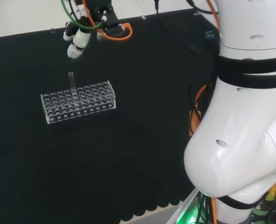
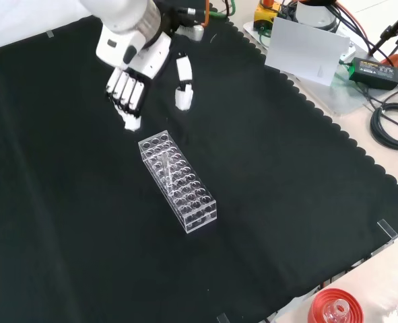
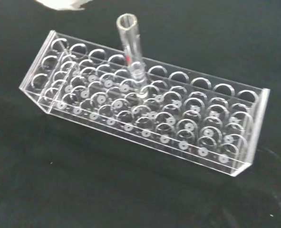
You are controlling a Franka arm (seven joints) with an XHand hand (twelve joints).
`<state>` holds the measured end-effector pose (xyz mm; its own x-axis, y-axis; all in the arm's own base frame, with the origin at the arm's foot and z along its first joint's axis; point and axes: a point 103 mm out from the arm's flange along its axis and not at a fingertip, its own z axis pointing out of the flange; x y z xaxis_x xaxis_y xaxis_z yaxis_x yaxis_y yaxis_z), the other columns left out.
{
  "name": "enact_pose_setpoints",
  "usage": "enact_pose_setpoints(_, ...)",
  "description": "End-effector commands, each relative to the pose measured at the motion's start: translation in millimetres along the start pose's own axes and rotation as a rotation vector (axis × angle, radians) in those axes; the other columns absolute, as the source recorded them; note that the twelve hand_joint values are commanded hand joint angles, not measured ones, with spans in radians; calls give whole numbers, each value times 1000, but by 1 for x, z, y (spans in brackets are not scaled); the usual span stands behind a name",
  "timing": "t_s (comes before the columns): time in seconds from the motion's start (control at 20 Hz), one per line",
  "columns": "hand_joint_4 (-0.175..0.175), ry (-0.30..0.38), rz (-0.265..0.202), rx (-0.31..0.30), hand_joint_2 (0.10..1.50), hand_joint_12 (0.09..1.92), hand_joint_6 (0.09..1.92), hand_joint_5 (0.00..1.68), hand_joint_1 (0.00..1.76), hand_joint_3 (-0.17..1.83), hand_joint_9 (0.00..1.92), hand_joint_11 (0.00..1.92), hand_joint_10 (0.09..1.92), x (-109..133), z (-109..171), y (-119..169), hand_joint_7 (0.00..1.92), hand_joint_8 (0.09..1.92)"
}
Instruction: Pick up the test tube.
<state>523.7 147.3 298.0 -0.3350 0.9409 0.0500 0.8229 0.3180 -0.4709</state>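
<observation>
A clear test tube (image 1: 71,80) with a small red mark stands upright in a clear plastic rack (image 1: 78,101) of many holes on the black cloth. In the front view the test tube (image 2: 165,167) rises from the rack (image 2: 178,182) near its middle. Close up, the wrist view has the test tube (image 3: 130,52) in a hole of the rack (image 3: 145,114) near one long side. The black and white hand (image 2: 135,74) hangs above and beyond the rack's far end, fingers bent and tips pointing down, thumb (image 2: 184,84) spread apart. The hand (image 1: 79,39) holds nothing and touches nothing.
Orange and green cables (image 1: 114,30) trail behind the hand. The arm's white links (image 1: 240,116) fill the head view's right. A red ribbed stand (image 2: 337,308) sits at the cloth's near edge. Papers, a box and cables (image 2: 387,121) lie off the cloth at the front view's right.
</observation>
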Motion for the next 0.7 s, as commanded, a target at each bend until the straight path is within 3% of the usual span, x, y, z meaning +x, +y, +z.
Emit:
enact_pose_setpoints(0.05,-84,-40,-19,60,801,1368,87,261,742,358,132,0,967,13,14,22,237,782)
enact_pose_setpoints(0.7,-85,-65,9,149,798,1379,87,269,751,370,152,0,970,4,49,50,243,788)
